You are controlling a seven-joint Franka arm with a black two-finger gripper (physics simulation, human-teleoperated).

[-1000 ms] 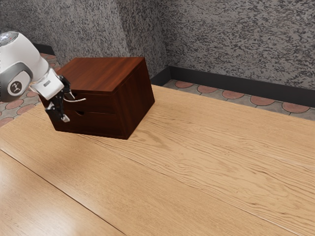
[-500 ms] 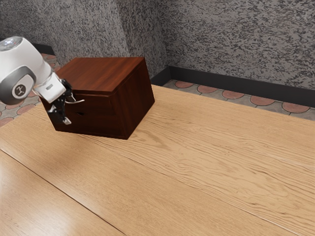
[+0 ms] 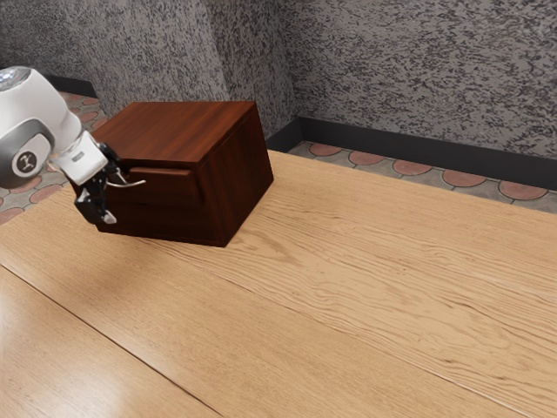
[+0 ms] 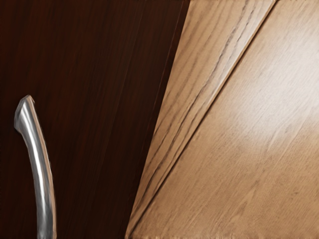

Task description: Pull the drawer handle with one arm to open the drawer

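Exterior view, from its left: white arm (image 3: 30, 122) out in front of the cabinet (image 3: 187, 131), ending in the claw (image 3: 104, 187) close against the cabinet's front. Cannot tell whether wide, narrow or clamped on anything; too dark against the wood to read. Next, between claw and cabinet front: the thin silver handle (image 3: 128, 182), fixed to the upper drawer (image 3: 165, 174). Appears drawn out a little from the cabinet's front, judging by the shadowed step under the cabinet's top; lower front apparently flush. Then the cabinet's side, and past it the wooden table (image 3: 365, 287) running off toward the view's right.

Wrist view: handle (image 4: 37, 169) as a bright curved bar against the cabinet's dark front, table (image 4: 239, 149) boards alongside the cabinet's foot.

Judged as early in the pull, with most of the travel left. To do it well: pull straight away from the cabinet's front, square to it, along the drawer's own run. Avoid drifting sideways or upward, for fear of slipping off the bar or jamming the drawer askew. Hold the wrist angle fixed. Go slowly and evenly, never in a jerk; probably a light, unfixed cabinet, apt to slide or tip under a hard tug. Watch the cabinet's foot for creep, and ease off at any sign of dragging the whole cabinet instead of the drawer.
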